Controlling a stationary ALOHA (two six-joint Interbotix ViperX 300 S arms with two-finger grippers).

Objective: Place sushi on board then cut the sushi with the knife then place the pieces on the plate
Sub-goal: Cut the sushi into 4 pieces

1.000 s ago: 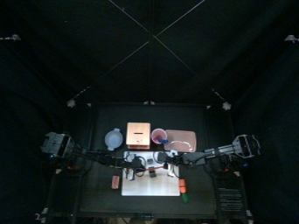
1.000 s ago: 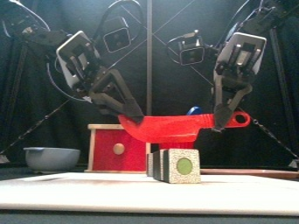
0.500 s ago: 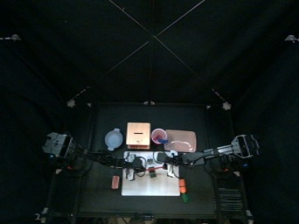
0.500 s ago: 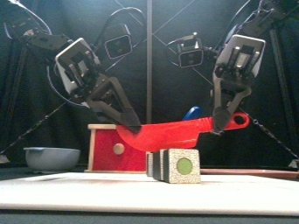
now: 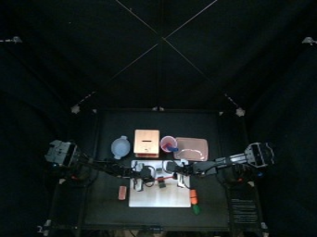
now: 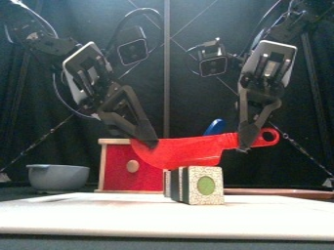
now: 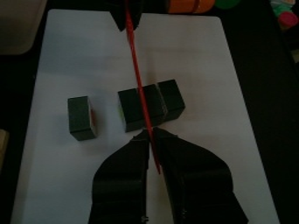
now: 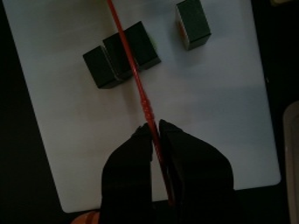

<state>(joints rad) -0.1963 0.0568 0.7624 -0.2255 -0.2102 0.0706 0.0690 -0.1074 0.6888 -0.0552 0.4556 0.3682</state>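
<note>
Much bare board (image 7: 211, 70) around sushi roll (image 7: 165, 101) under red knife (image 6: 196, 148).

knife tip shows past left gripper (image 6: 145, 140) (front view)

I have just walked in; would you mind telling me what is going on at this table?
Both arms share one red knife: the left gripper pinches the blade's tip end and the right gripper grips the handle end. They hold it across the top of the dark green sushi roll, which sits on the white cutting board. One piece already lies apart on the board, beside the rest of the roll.
</note>
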